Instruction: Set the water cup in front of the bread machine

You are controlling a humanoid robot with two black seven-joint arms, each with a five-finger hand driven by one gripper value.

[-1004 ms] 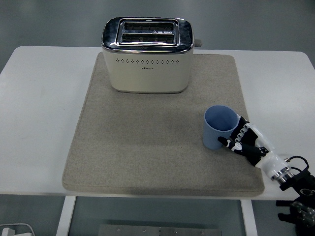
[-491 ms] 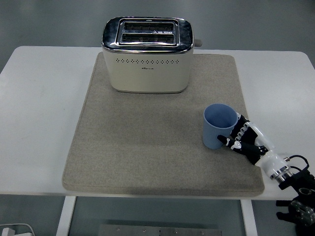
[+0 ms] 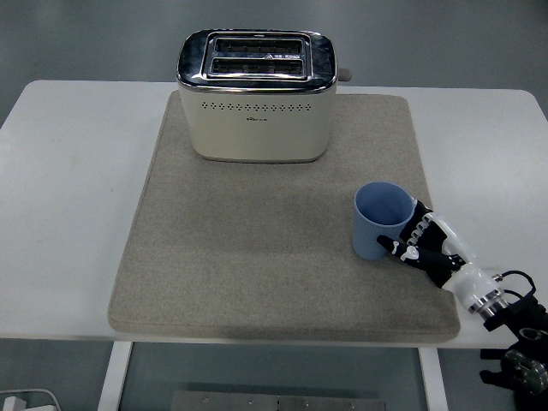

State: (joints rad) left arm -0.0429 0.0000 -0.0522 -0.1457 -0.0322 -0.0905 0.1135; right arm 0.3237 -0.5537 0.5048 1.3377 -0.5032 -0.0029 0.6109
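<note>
Standing upright on right side of beige felt mat (image 3: 257, 257): pale blue open-topped water cup (image 3: 381, 221). Probably rigid, light, smooth-walled; best gripped mid-wall. Black-and-white right hand (image 3: 425, 242) curled against right side. Cream chrome-topped toaster (image 3: 254, 96) at far side.

White table (image 3: 77, 214) with rounded far corners, spanning nearly the whole width under even, soft light with only faint shadows. Covered in the middle by a large beige-grey felt mat (image 3: 257, 257), reaching from the far side almost to the near edge. Beyond and below, dull grey-green floor (image 3: 94, 38), with white table legs (image 3: 116, 377) and a pale object (image 3: 21, 401) at the near left corner.
</note>
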